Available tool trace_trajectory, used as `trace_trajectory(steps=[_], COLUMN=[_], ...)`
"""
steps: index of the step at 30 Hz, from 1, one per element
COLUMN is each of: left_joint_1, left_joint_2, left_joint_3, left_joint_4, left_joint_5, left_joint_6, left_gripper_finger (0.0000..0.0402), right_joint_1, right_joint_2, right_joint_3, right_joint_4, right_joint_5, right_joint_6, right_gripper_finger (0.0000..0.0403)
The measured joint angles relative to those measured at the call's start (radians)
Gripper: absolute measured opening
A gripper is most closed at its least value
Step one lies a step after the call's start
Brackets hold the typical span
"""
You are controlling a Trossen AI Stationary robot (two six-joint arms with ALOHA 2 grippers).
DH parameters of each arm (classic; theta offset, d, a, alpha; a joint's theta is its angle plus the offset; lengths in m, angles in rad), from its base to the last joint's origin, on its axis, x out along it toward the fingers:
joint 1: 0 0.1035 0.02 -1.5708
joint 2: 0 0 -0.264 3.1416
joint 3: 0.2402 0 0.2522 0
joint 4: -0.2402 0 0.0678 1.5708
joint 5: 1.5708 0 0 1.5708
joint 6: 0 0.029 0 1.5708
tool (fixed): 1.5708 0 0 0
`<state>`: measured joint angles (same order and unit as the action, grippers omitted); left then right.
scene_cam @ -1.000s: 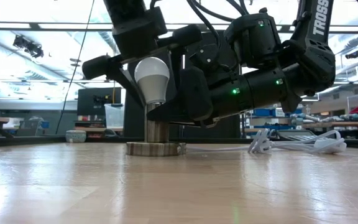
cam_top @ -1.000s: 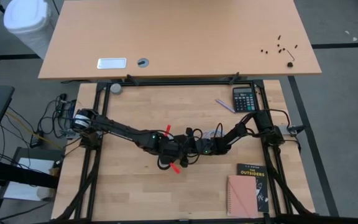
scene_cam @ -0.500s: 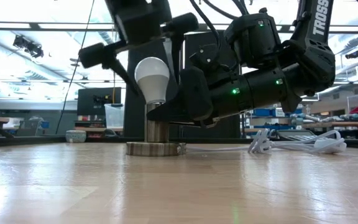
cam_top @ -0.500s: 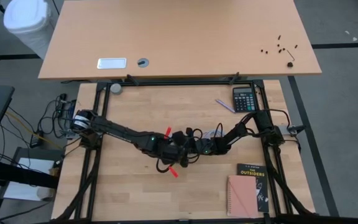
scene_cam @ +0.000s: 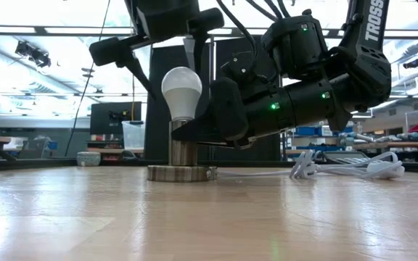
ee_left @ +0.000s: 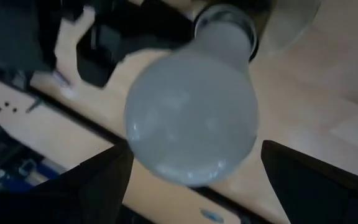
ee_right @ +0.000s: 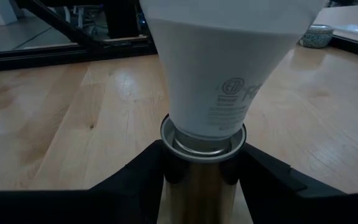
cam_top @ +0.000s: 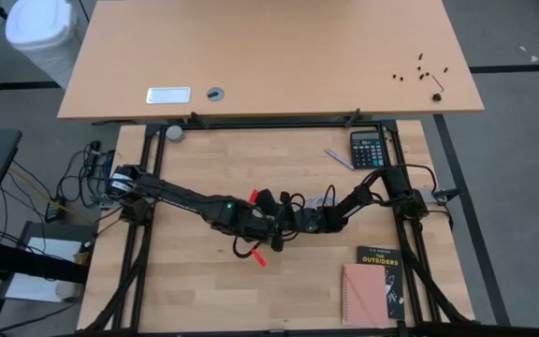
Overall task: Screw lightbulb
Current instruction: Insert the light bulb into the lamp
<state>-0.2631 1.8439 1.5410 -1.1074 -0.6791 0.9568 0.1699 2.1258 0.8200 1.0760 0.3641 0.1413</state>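
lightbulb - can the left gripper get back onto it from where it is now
Probably yes. The left gripper hangs open right above the lightbulb, fingers spread to either side of it and nothing between. The right gripper is shut on the socket lower down, clear of the bulb's dome.

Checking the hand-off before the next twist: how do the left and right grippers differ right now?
The left gripper sits above the lightbulb, fingers spread wide and clear of it; the right gripper sits low, fingers clamped on the metal socket. The left points downward, the right reaches in sideways. Both are centred on the same upright bulb.
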Motion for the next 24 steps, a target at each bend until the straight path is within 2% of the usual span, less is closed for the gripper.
trace_trajectory(steps=[9,18,24], left_joint_1=[0.089,0.174,0.221], left_joint_2=[-0.014,-0.138,-0.208], left_joint_3=[0.000,0.000,0.000], left_joint_4=[-0.090,-0.112,-0.109], left_joint_5=[0.009,0.177,0.372], left_joint_6=[-0.129,-0.308,-0.416], left_gripper_finger=[0.0359,0.0347,0.0336], right_joint_1=[0.001,0.001,0.001], right_joint_2=[0.000,0.000,0.000], right_joint_3=[0.000,0.000,0.000], right_joint_4=[0.000,0.000,0.000], right_joint_5=[-0.003,-0.007,-0.007], right_joint_6=[-0.002,-0.002,-0.003], right_gripper_finger=[0.0186,0.0186,0.0186])
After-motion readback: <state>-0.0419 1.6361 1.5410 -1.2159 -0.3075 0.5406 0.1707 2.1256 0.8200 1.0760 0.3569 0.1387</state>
